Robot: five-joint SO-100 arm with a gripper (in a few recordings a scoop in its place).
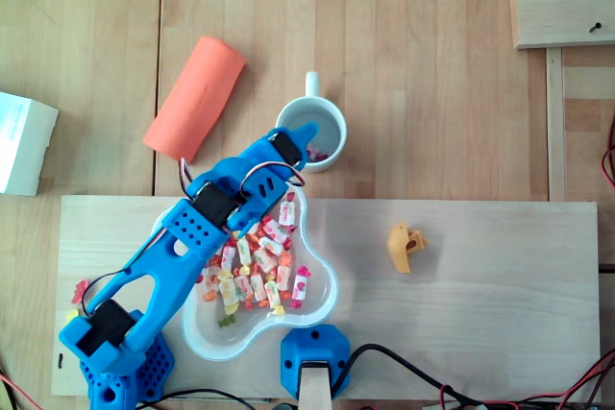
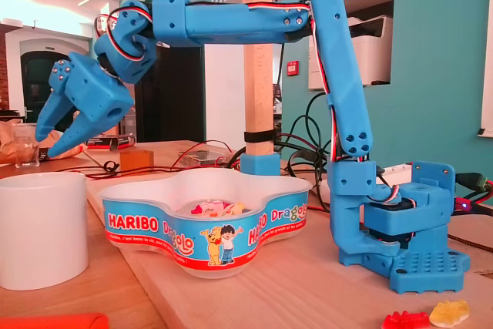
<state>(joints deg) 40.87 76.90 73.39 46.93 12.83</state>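
Note:
My blue gripper [image 1: 302, 132] hangs over the white mug [image 1: 327, 118], fingertips pointing down into its mouth. In the fixed view the gripper [image 2: 46, 146] sits a short way above the mug [image 2: 40, 225]; its two fingers stand slightly apart with something between them. A wrapped candy [image 1: 318, 153] lies inside the mug. Just behind the gripper, under my arm, is the white three-lobed Haribo bowl [image 1: 322, 300], holding several wrapped candies [image 1: 259, 271]. The same bowl [image 2: 208, 229] stands right of the mug in the fixed view.
An orange roll [image 1: 195, 98] lies left of the mug. A yellow object [image 1: 406, 248] rests on the board to the right. A white box [image 1: 21, 141] sits at the far left. A blue post mount [image 1: 313, 360] stands by the bowl. Loose gummies [image 2: 430, 316] lie near my base.

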